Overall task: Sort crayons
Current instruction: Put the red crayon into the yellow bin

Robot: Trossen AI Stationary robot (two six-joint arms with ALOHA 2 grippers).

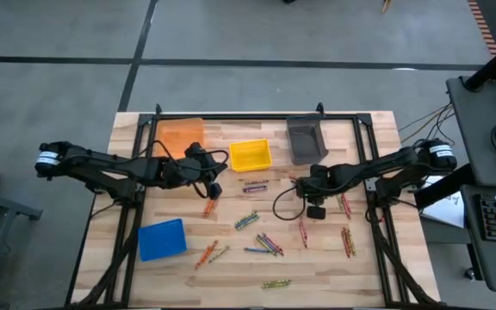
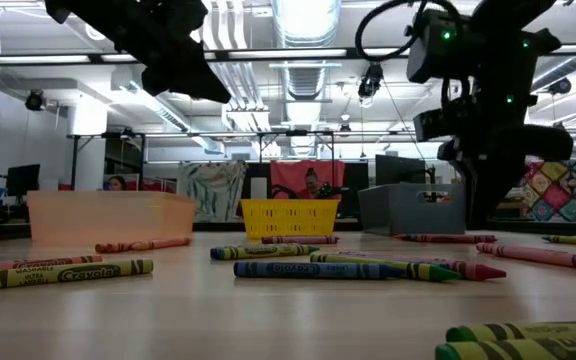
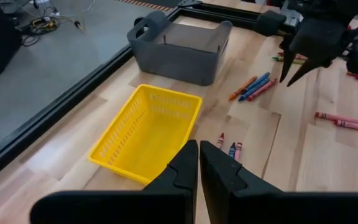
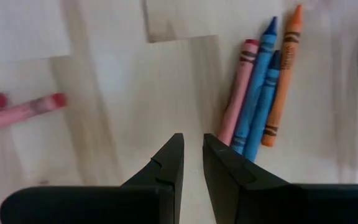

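Most crayons (image 1: 265, 245) lie loose across the table's near half. The right gripper (image 4: 192, 158), fingers slightly apart and holding nothing, hovers beside a small bunch at its 1 o'clock; it should centre over one stick before descending. The left gripper (image 3: 199, 163), fingers nearly pressed together, hangs by the yellow bin (image 1: 250, 155), which looks empty, as does the grey bin (image 1: 304, 140). The orange bin (image 1: 182, 135) and blue bin (image 1: 161, 238) look empty too.

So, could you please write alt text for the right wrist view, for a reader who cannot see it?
The right gripper, its fingers slightly parted and empty, hovers over the wooden table near a small cluster of crayons: one pink-red, two blue, one orange, lying side by side. Two other red crayons lie apart.
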